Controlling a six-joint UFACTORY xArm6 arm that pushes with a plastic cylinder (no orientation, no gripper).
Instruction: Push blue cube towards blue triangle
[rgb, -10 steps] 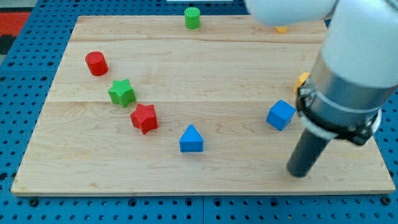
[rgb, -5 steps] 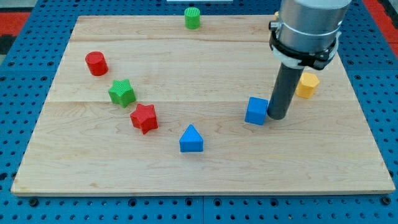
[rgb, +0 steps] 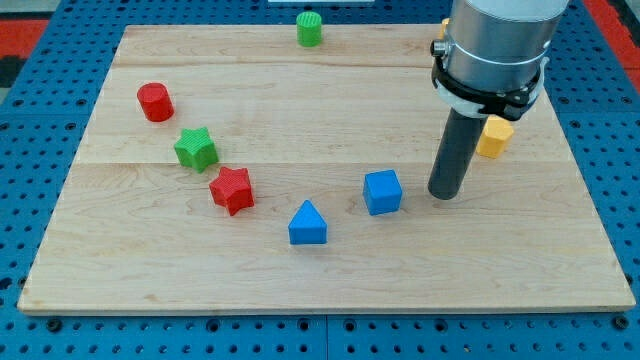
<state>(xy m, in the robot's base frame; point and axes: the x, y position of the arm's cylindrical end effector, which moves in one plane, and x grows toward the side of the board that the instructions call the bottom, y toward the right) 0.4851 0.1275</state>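
The blue cube (rgb: 383, 192) lies right of the blue triangle (rgb: 307, 223) (slightly farther back), with my tip (rgb: 443, 194) near its right.

A wooden board (rgb: 330, 270) lay on a blue pegboard (rgb: 40, 120). On it sat a blue cube (rgb: 382, 192), blue triangle (rgb: 307, 223), red star (rgb: 231, 189), green star (rgb: 196, 149), red cylinder (rgb: 155, 102), green cylinder (rgb: 310, 29) and a yellow block (rgb: 494, 136).

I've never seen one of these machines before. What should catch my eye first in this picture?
First, the big grey arm at the view's upper right, ending in a dark rod whose tip rests on the wooden board. Just left of the tip, a small gap away, sits a blue cube, with a blue triangle to its lower left. A red star and green star lie farther left.
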